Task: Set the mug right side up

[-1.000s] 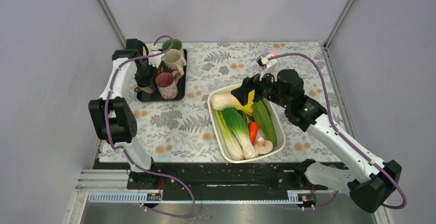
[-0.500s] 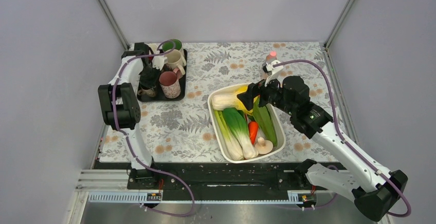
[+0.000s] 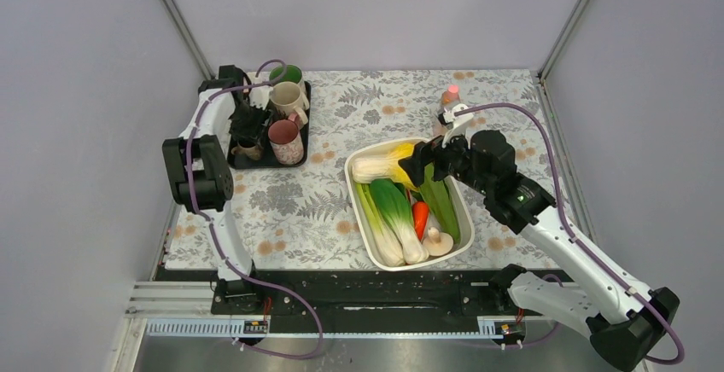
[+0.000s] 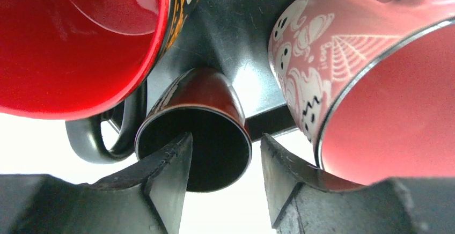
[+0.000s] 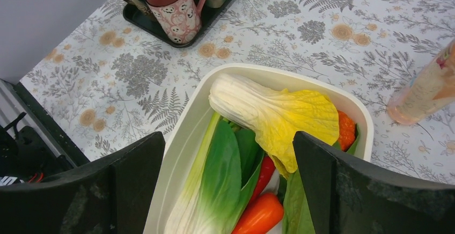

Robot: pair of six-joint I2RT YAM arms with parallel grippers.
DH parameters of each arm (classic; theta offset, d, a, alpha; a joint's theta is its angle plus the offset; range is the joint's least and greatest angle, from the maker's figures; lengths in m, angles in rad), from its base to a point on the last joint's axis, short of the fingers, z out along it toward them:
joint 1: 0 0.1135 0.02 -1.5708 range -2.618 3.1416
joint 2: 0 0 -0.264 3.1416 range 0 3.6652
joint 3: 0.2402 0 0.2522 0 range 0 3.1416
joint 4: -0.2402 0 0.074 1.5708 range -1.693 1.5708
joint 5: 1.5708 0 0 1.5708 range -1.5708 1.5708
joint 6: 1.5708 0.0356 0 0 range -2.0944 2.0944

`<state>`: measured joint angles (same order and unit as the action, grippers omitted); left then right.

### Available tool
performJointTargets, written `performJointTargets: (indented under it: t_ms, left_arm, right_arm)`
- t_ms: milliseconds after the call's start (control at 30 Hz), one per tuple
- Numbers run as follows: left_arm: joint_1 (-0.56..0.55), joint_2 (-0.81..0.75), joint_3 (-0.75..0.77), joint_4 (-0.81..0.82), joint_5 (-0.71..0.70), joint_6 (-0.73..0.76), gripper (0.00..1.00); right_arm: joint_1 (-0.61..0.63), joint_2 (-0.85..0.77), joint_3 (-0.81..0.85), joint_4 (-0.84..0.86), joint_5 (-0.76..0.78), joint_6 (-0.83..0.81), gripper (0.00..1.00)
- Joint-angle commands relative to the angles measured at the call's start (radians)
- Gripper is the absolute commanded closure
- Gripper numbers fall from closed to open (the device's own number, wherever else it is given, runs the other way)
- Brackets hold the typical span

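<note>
A small dark red mug [image 4: 206, 97] with a black inside stands mouth-up at the front left of the black tray [image 3: 259, 164]; it also shows in the top view [image 3: 247, 149]. My left gripper [image 4: 225, 138] hangs just above it, open. One finger [image 4: 169, 164] is over the mug's mouth and the other is outside its rim. In the top view the left gripper [image 3: 248, 123] is over the tray's left side. A pink ghost-print mug [image 4: 343, 46] stands upright beside it. My right gripper [image 5: 228, 191] is open and empty above the vegetable tub [image 3: 360, 212].
A red-lined mug [image 4: 70, 41] stands close on the other side. A cream mug [image 3: 286, 97] and a green mug [image 3: 289, 74] stand at the tray's back. The white tub holds bok choy, peppers and a mushroom. A pink bottle [image 3: 449, 97] stands behind it.
My left arm has swung its elbow in and its gripper has come down toward the tray. My right gripper has drifted slightly right over the tub.
</note>
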<state>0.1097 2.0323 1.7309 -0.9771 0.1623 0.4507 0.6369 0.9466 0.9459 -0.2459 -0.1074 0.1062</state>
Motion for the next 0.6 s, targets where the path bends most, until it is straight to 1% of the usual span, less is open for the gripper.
performJointTargets:
  t_ms: [0,67,133,167,233,300,367,433,467,500,567]
  left_arm:
    - [0.007,-0.122,0.033,-0.004,0.041,-0.004,0.46]
    - [0.008,-0.179,0.013,0.001,0.049,-0.016,0.44]
    - [0.01,-0.282,-0.056,0.047,0.068,-0.044,0.4]
    - [0.011,-0.341,-0.102,0.094,0.073,-0.077,0.38]
    - [0.011,-0.465,-0.233,0.211,0.087,-0.125,0.33]
    - [0.011,-0.602,-0.395,0.363,0.082,-0.184,0.28]
    - [0.011,-0.735,-0.58,0.559,0.042,-0.248,0.22]
    - [0.012,-0.846,-0.763,0.753,-0.014,-0.307,0.12]
    - [0.011,-0.897,-0.852,0.841,-0.04,-0.331,0.04]
    - [0.011,-0.938,-0.929,0.937,-0.063,-0.356,0.01]
    - [0.011,-1.0,-1.079,1.107,-0.137,-0.411,0.01]
  right_arm:
    - [0.005,-0.017,0.01,-0.031,0.11,-0.035,0.0]
    - [-0.005,-0.006,0.011,-0.063,0.227,-0.043,0.01]
    - [-0.054,0.019,0.01,-0.097,0.333,-0.028,0.01]
    - [-0.1,0.031,0.007,-0.121,0.346,-0.004,0.01]
    - [-0.239,0.033,-0.026,-0.121,0.307,0.055,0.01]
    - [-0.358,0.015,-0.096,-0.076,0.285,0.09,0.0]
    - [-0.434,-0.005,-0.167,-0.017,0.333,0.092,0.01]
    - [-0.509,-0.014,-0.234,0.045,0.374,0.089,0.0]
    - [-0.533,-0.015,-0.264,0.077,0.391,0.085,0.01]
    - [-0.55,-0.017,-0.294,0.108,0.414,0.078,0.0]
    - [-0.575,-0.022,-0.357,0.17,0.447,0.059,0.01]
